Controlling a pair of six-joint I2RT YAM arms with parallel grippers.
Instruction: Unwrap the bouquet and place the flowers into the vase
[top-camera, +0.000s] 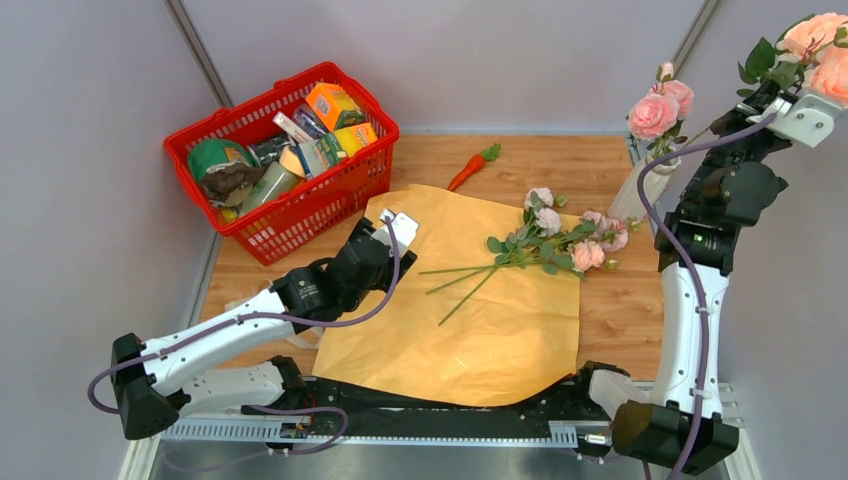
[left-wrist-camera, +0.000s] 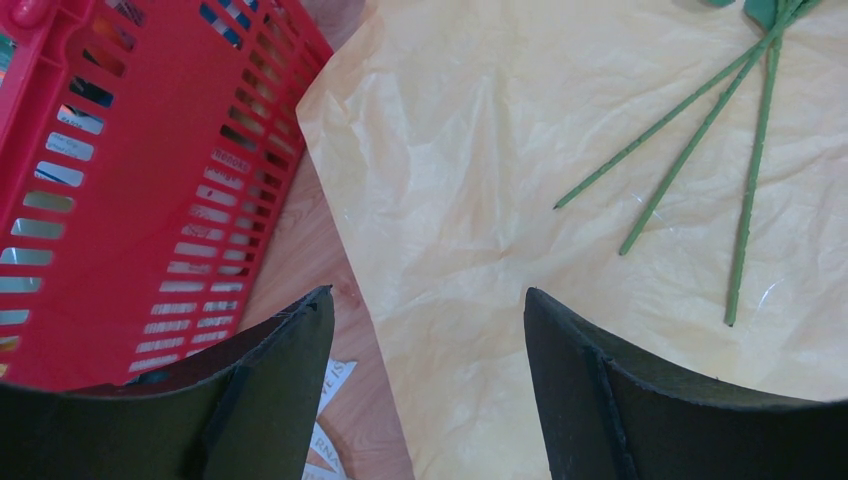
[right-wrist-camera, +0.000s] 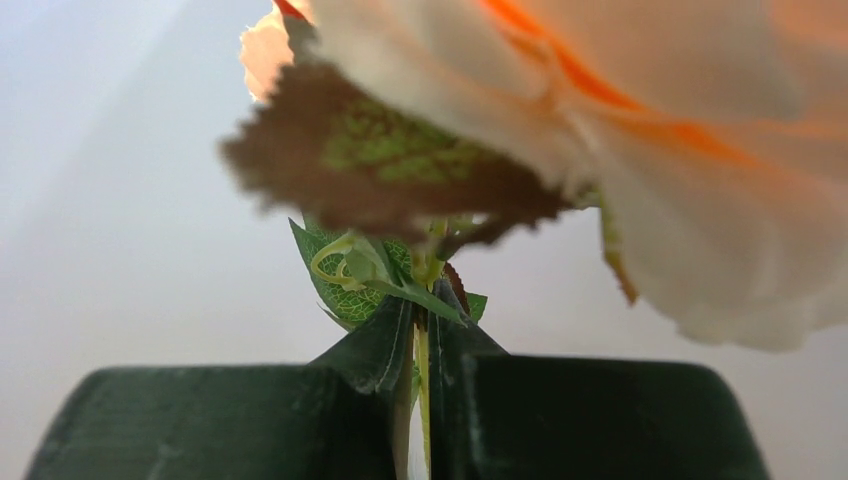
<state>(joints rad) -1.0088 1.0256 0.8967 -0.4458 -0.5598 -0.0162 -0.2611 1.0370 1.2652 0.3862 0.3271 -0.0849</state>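
Observation:
The orange wrapping paper (top-camera: 470, 310) lies spread flat on the table, its tan inside up. Several pink flowers (top-camera: 565, 240) rest on it with their green stems (left-wrist-camera: 690, 130) pointing left. The white vase (top-camera: 632, 195) stands at the back right with pink blooms (top-camera: 655, 112) in it. My right gripper (top-camera: 770, 92) is raised high beyond the vase and shut on the stem (right-wrist-camera: 422, 370) of a peach-pink flower (top-camera: 815, 45); the bloom (right-wrist-camera: 640, 120) fills the right wrist view. My left gripper (left-wrist-camera: 428, 300) hangs open and empty over the paper's left edge (top-camera: 385, 228).
A red basket (top-camera: 285, 160) full of groceries stands at the back left, close to my left gripper (left-wrist-camera: 130, 180). A toy carrot (top-camera: 472, 168) lies behind the paper. A strip of printed cream ribbon (left-wrist-camera: 322, 420) lies on the wood under the left fingers.

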